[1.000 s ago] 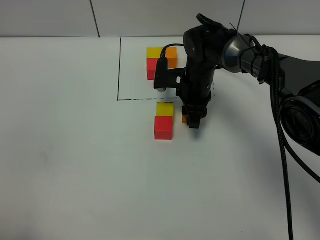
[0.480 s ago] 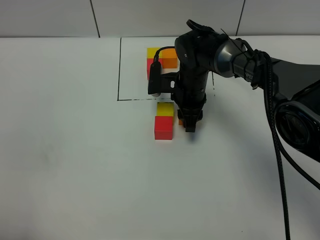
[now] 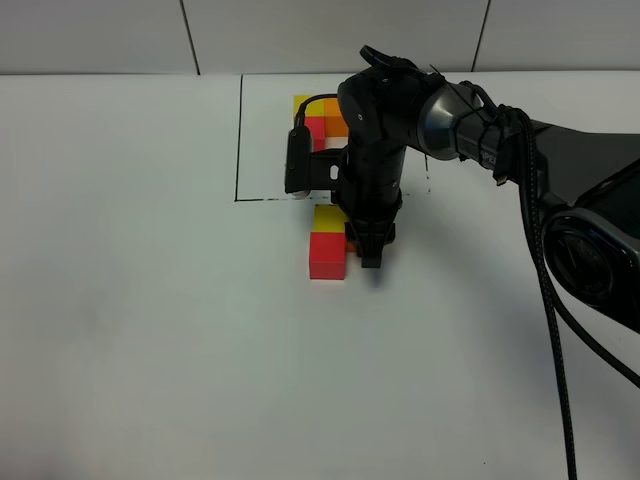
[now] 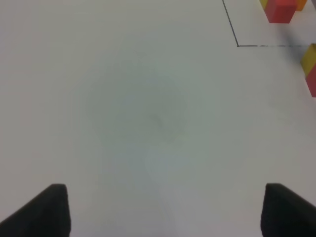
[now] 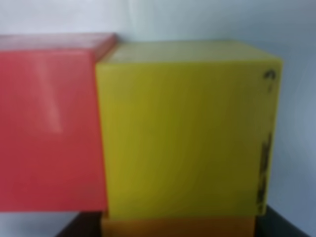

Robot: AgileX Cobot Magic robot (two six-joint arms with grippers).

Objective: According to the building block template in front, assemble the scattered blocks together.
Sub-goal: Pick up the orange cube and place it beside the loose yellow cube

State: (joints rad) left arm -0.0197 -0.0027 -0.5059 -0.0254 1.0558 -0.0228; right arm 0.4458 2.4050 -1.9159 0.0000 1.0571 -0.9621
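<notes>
The template is a yellow point(image 3: 304, 103), orange point(image 3: 336, 121) and red point(image 3: 314, 127) cluster inside a black drawn rectangle point(image 3: 240, 140), partly hidden by my right arm. In front of the frame the loose yellow cube point(image 3: 328, 217) touches the loose red cube point(image 3: 326, 256). My right gripper point(image 3: 371, 252) points down just right of the yellow cube and is shut on the loose orange cube point(image 3: 351, 243). The right wrist view shows red point(image 5: 49, 128), yellow point(image 5: 182, 128) and a strip of orange point(image 5: 177, 226) very close. My left gripper point(image 4: 165, 197) is open and empty over bare table.
The white table point(image 3: 150, 330) spreads left and front. A black cable point(image 3: 560, 330) hangs along the right arm. The left wrist view catches the frame's corner point(image 4: 238, 45), the template's red cube point(image 4: 281, 11) and the loose pair at its edge point(image 4: 311, 69).
My right gripper has moved left with the orange cube, from a small gap to right beside the loose yellow cube. The yellow and red cubes have not moved.
</notes>
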